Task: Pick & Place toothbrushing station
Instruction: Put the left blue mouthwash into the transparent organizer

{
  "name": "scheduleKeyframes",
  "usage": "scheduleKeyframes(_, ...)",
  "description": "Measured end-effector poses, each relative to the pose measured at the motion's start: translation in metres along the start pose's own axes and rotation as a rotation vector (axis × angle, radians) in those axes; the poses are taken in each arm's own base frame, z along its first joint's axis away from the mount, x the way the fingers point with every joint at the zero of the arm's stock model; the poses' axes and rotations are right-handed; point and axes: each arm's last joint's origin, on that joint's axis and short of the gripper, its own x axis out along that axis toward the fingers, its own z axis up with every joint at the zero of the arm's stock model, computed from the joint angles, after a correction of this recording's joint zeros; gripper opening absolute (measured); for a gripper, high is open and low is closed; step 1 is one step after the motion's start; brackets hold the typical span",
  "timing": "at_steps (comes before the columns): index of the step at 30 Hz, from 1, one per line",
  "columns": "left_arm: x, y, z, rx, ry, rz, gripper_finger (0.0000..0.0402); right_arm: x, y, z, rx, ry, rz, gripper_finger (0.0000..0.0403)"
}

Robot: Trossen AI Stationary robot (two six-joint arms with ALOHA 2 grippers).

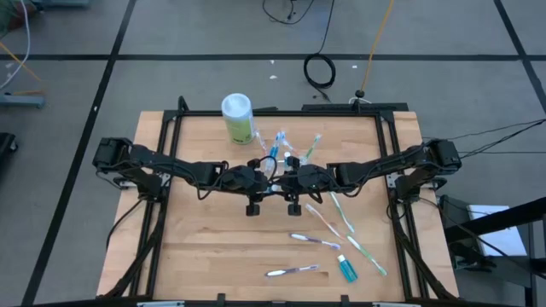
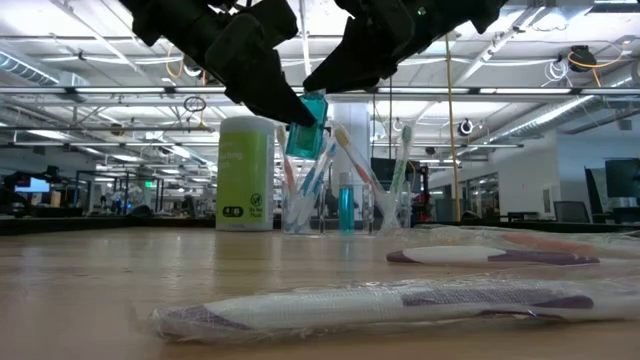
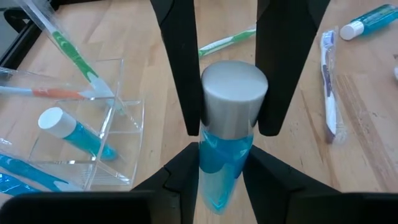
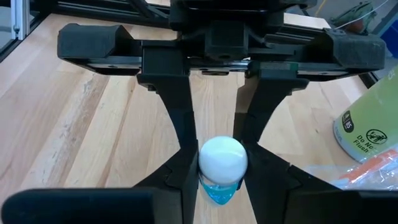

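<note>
Blue tube is pinched mid-air between both grippers, left and right, at table centre. Clear cup sits at 12 o'clock from them, loose toothbrushes at 5 o'clock.

The high view looks straight down on the whole wooden table. The low view sits at tabletop height, facing level across it into the room. Each wrist view looks close along its own fingers at one blue white-capped tube, which all views share.
</note>
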Motion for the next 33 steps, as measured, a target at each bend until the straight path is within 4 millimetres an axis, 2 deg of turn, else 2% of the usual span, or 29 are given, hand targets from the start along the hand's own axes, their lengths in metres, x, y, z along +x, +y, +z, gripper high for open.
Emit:
scheduleKeyframes(8,0.0,0.002,0.001,0.0,-0.003,0.059,0.0196,0.0,0.0,-0.002,-0.003,0.021,-0.002,0.0102)
scheduleKeyframes(13,-0.009,0.004,-0.003,-0.017,0.056,0.112,0.0218,0.0,0.0,-0.005,-0.006,0.054,-0.004,0.01)
scheduleKeyframes(19,-0.036,0.007,-0.012,-0.003,0.218,0.116,0.0216,0.0,-0.004,-0.009,0.019,0.092,-0.01,0.0102)
scheduleKeyframes(24,-0.062,0.01,-0.009,0.01,0.231,0.134,0.0212,0.0,-0.013,-0.01,0.034,0.101,-0.035,0.01)
scheduleKeyframes(27,-0.079,0.015,-0.006,0.059,0.217,0.161,0.0215,-0.01,-0.022,-0.004,0.046,0.078,-0.054,0.0102)
scheduleKeyframes(33,-0.11,0.022,0.001,0.017,0.133,0.222,0.0216,-0.035,-0.048,0.013,0.078,0.0,-0.173,0.0101)
